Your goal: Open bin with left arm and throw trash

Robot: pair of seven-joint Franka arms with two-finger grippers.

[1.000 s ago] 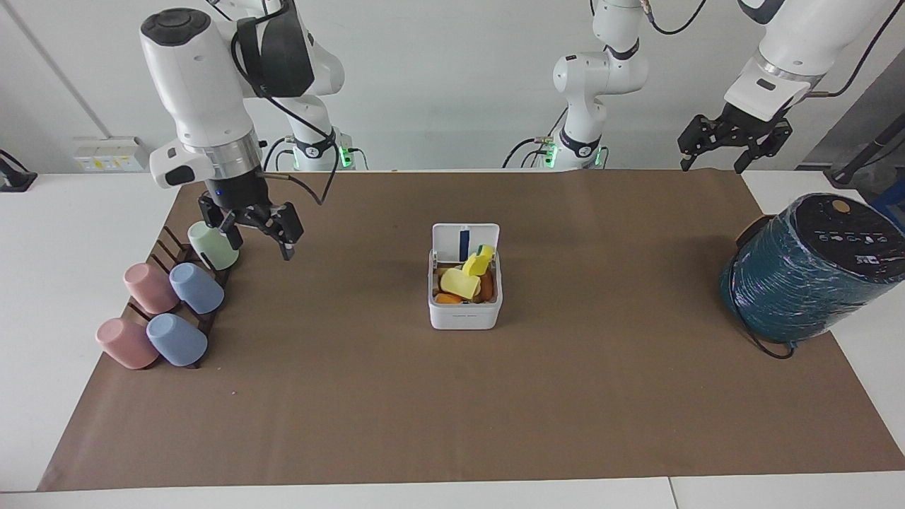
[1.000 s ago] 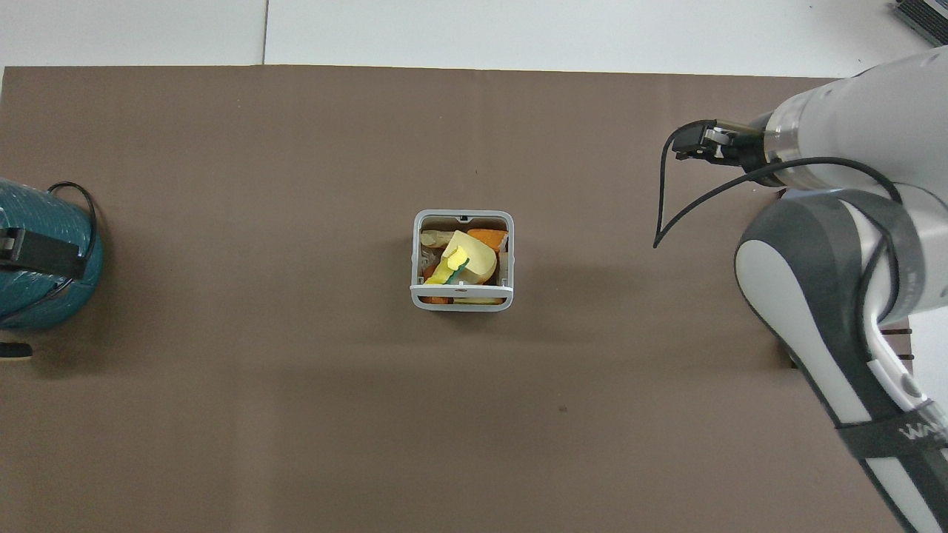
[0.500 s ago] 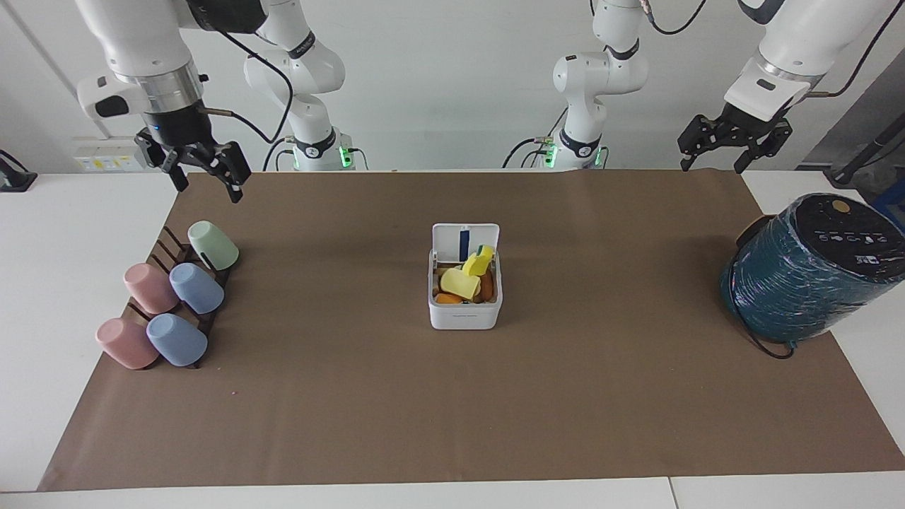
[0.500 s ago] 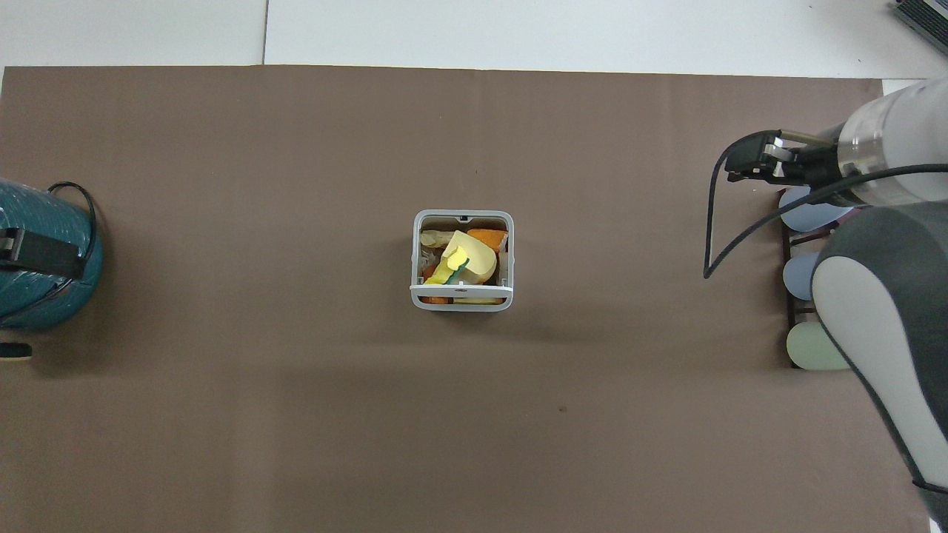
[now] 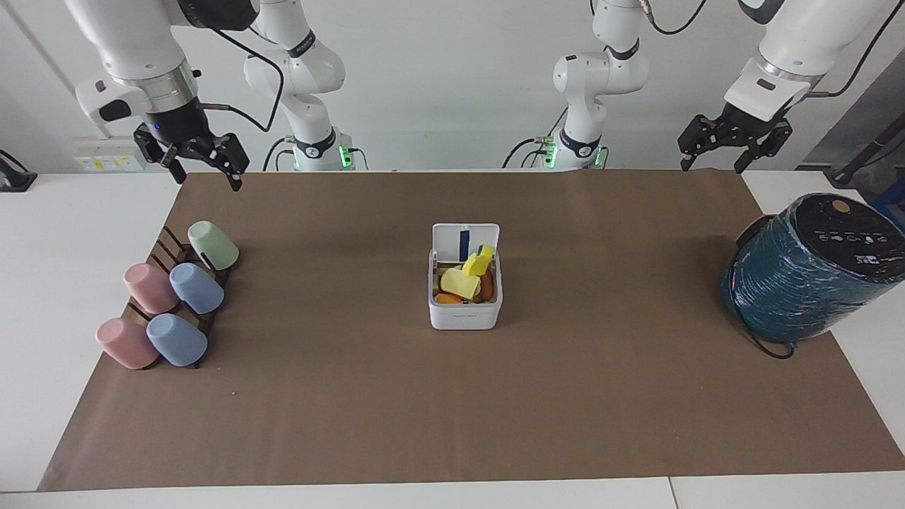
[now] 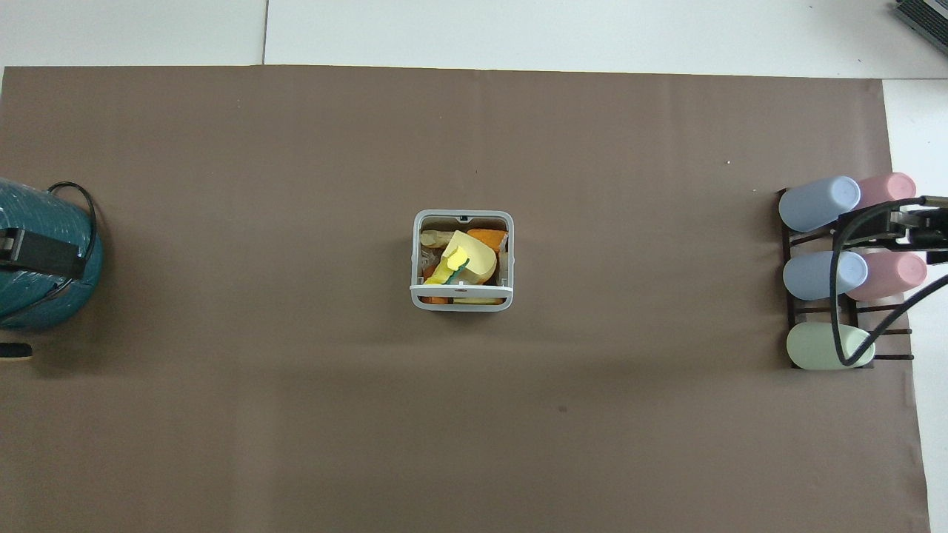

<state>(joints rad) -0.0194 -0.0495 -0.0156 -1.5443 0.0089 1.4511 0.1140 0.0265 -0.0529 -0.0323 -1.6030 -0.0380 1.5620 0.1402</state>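
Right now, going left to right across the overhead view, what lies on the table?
Teal wrapped cylinder → open white bin with the trash inside → rack of pastel cups.

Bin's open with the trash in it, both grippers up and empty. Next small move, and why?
Probably none beyond parking. The bin stands with its lid up and the trash piled inside; no piece shows on the brown paper. The left gripper and right gripper hang open, holding nothing, near the robots' edge of the paper. If the lid must be shut, the left arm would tip it down.
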